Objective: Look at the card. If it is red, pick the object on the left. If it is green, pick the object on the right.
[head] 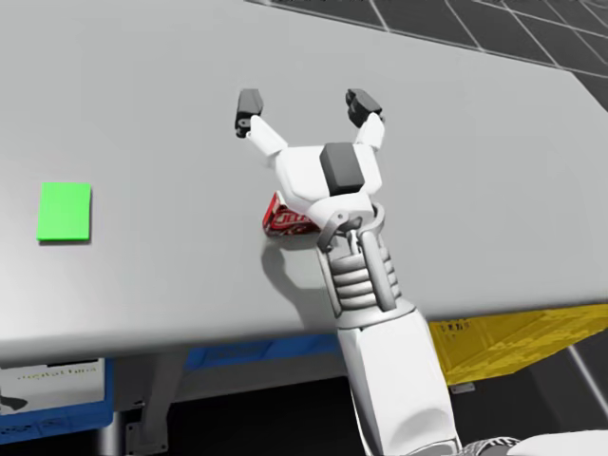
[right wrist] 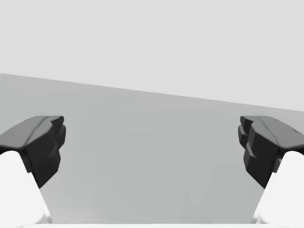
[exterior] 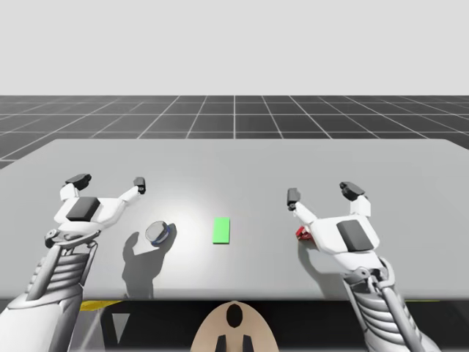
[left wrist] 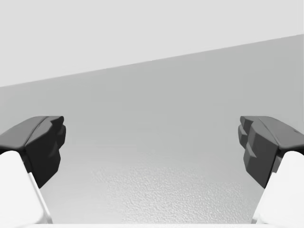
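Card (exterior: 221, 229): green, mid-bench (exterior: 242, 169).
Right tool (exterior: 323, 193): fingers apart; red box (head: 283, 220) under its wrist.
Left tool (exterior: 108, 182): fingers apart, near blue can (exterior: 158, 233).

card (exterior: 221, 229): green, flat on the tabletop (exterior: 256, 169), between the can and the box
blue can (exterior: 158, 233): silver-topped, left of card
red box (head: 280, 220): right of card, partly hidden

We work under bright, even light from above. Soft grey shadows of our left arm (exterior: 62, 271) and right arm (exterior: 370, 290) fall on the table (exterior: 242, 161) toward its middle, and a paler sheen spreads across the grey surface between them.
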Robot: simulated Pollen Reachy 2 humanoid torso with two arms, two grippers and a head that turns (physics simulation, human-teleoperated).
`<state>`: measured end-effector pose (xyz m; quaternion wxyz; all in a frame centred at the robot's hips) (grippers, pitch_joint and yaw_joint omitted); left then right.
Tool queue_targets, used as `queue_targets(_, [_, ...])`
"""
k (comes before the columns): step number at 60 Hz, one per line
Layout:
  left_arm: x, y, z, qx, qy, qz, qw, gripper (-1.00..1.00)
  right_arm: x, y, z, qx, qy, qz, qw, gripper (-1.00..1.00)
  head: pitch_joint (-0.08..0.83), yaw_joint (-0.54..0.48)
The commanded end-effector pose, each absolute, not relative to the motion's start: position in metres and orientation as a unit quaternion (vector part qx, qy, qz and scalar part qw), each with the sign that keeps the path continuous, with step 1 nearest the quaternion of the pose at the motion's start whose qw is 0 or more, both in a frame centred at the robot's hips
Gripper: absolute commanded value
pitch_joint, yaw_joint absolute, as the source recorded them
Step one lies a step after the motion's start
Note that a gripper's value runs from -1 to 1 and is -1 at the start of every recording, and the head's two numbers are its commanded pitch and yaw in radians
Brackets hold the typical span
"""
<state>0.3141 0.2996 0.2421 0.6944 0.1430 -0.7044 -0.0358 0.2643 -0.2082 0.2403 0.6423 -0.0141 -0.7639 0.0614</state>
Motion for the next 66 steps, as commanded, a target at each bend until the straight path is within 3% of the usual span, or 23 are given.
queue_targets(1, [0.313,0.300,0.243,0.143,-0.706,-0.033,0.693,-1.00,0.241,-0.199,0.241,-0.003,-0.757,0.041,0.653,-1.00,0.776,-0.42])
queue_targets(17, [0.311,0.299,0.244,0.145,-0.707,-0.032,0.691,-1.00,0.183,-0.198,0.228,-0.003,-0.746,0.038,0.664,-1.00,0.757,-0.45])
queue_targets(33, [0.310,0.299,0.245,0.154,-0.708,-0.032,0.688,-1.00,0.158,-0.204,0.195,0.004,-0.722,0.017,0.691,-1.00,0.749,-0.46])
queue_targets(51, [0.310,0.297,0.243,0.163,-0.706,-0.029,0.689,-1.00,0.180,-0.215,0.154,0.007,-0.672,-0.018,0.741,-1.00,0.742,-0.46])
queue_targets(66, [0.310,0.296,0.242,0.170,-0.707,-0.025,0.687,-1.00,0.209,-0.223,0.142,0.008,-0.640,-0.042,0.768,-1.00,0.738,-0.46])
